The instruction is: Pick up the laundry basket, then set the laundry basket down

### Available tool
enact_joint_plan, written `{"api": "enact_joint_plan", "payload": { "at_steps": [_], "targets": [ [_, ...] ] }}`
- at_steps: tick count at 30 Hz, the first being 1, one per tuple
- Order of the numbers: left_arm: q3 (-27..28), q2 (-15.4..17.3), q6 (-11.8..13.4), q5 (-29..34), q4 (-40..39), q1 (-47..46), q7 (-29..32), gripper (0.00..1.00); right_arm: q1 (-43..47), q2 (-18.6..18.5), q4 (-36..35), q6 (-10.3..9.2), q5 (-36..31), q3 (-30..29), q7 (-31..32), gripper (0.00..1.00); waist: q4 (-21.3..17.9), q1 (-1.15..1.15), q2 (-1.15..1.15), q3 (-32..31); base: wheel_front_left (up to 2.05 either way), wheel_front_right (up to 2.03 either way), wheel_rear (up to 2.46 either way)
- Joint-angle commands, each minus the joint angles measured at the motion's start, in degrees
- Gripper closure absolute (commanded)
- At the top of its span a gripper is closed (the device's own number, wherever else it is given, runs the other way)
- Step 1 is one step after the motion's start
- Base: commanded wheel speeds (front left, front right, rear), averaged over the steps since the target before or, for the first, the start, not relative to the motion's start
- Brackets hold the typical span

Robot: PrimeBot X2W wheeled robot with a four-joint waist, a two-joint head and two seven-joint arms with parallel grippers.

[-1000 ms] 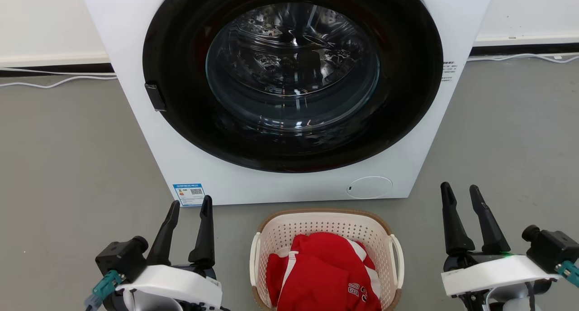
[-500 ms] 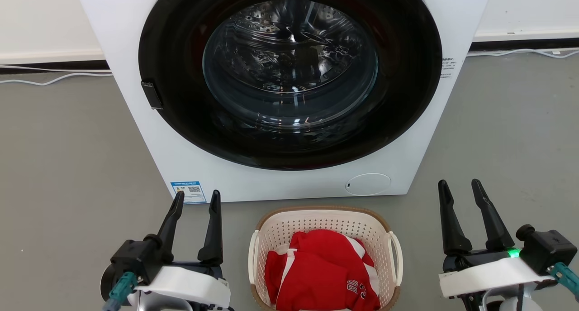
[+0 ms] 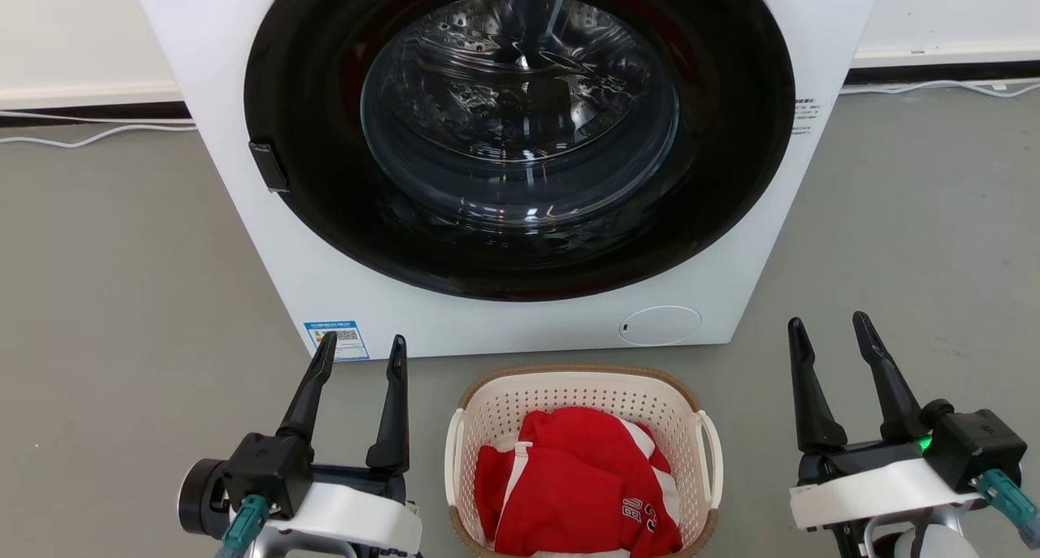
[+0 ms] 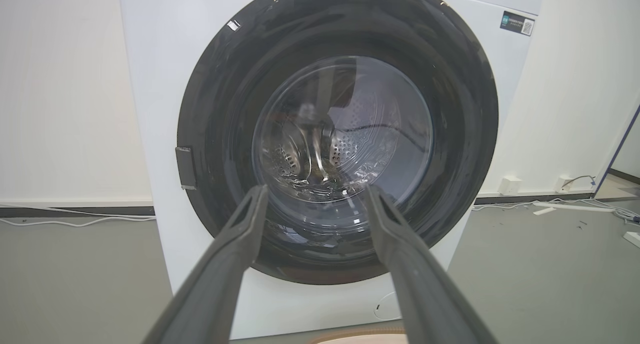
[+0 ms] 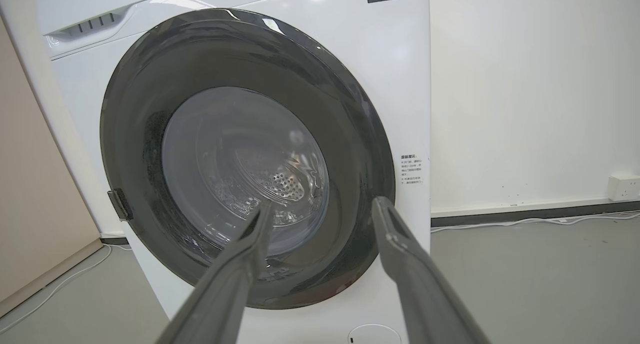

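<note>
My left gripper (image 3: 363, 343): low, pointing forward, jaws apart, holding nothing. My right gripper (image 3: 828, 322): same pose, jaws apart, holding nothing.

the head view looks forward and steeply down from high up: the washing machine (image 3: 487, 330) takes the upper middle of the frame, the laundry basket (image 3: 581, 387) the bottom centre, the left gripper (image 3: 363, 343) the lower left and the right gripper (image 3: 827, 322) the lower right. the left wrist view sits low and close, facing the machine's round door (image 4: 340, 133) almost square on, along its own fingers (image 4: 225, 264); a pale sliver (image 4: 360, 339) at its bottom edge is perhaps that basket. the right wrist view, also low and close, meets the door (image 5: 245, 158) obliquely. all three views share the door.
</note>
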Motion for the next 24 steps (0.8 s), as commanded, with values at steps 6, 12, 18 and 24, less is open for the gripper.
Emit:
{"api": "enact_joint_plan", "payload": {
  "at_steps": [6,12,18,24],
  "targets": [
    [1.47,0.36,0.8,0.05,-1.76,-2.74,-0.36,0.0,-2.43,-0.29,-0.44,0.41,-0.25,1.31,-0.61,0.0,-0.12,0.0,0.0,0.6,0.0,0.0,0.0],
    [1.56,0.36,0.98,-0.23,-1.38,-2.96,-0.36,0.0,-2.72,-0.44,-0.04,0.41,0.08,1.26,-0.61,0.0,-0.57,0.0,0.0,1.3,0.0,0.0,0.0],
    [1.46,0.36,1.32,-0.52,-0.9,-3.49,-0.36,0.0,-3.01,-0.78,0.31,0.41,0.68,1.43,-0.61,0.0,-1.3,0.0,0.0,2.89,0.0,0.0,0.0],
    [1.1,0.36,1.59,-0.74,-0.22,-4.62,-0.36,0.0,-3.77,-1.34,0.16,0.41,1.47,1.65,-0.61,0.0,-2.1,0.0,0.0,5.45,0.0,0.0,0.0]
  ]
}}
